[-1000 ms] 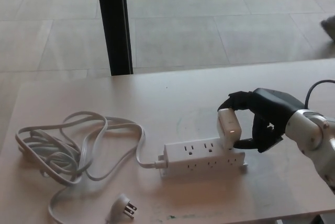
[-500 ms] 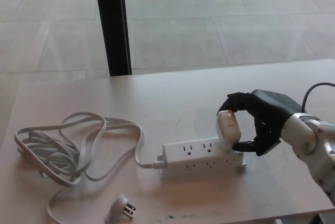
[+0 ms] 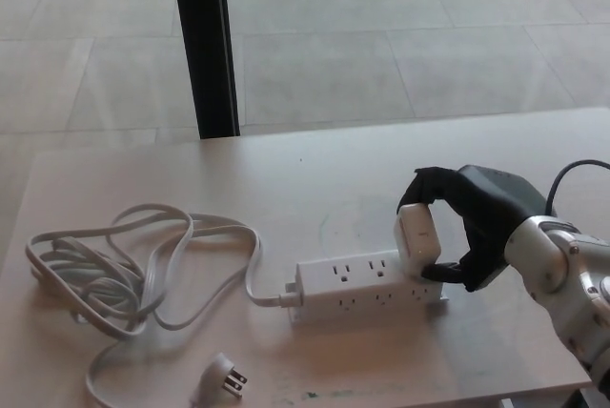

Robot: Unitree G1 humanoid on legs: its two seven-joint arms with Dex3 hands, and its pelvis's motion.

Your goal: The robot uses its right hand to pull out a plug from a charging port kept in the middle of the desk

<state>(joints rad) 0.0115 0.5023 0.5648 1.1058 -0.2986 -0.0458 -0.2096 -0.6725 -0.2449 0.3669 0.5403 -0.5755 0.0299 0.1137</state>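
A white power strip [image 3: 367, 286] lies in the middle of the pale desk [image 3: 315, 189]. A white block-shaped plug adapter [image 3: 416, 240] stands at its right end, seated in the strip. My right hand [image 3: 472, 222], black, is shut on the adapter: fingers curl over its top, the thumb presses near its base. The strip's grey cord [image 3: 124, 270] lies coiled at the left, ending in a loose pronged plug [image 3: 224, 377] near the front edge. My left hand does not show.
A black vertical post [image 3: 203, 41] stands behind the desk's far edge, with tiled floor [image 3: 400, 36] beyond. The desk's front edge runs well below the strip and just below the loose plug.
The hand and adapter have shifted slightly left and down; my forearm has come lower into the picture. The adapter still sits in the strip.
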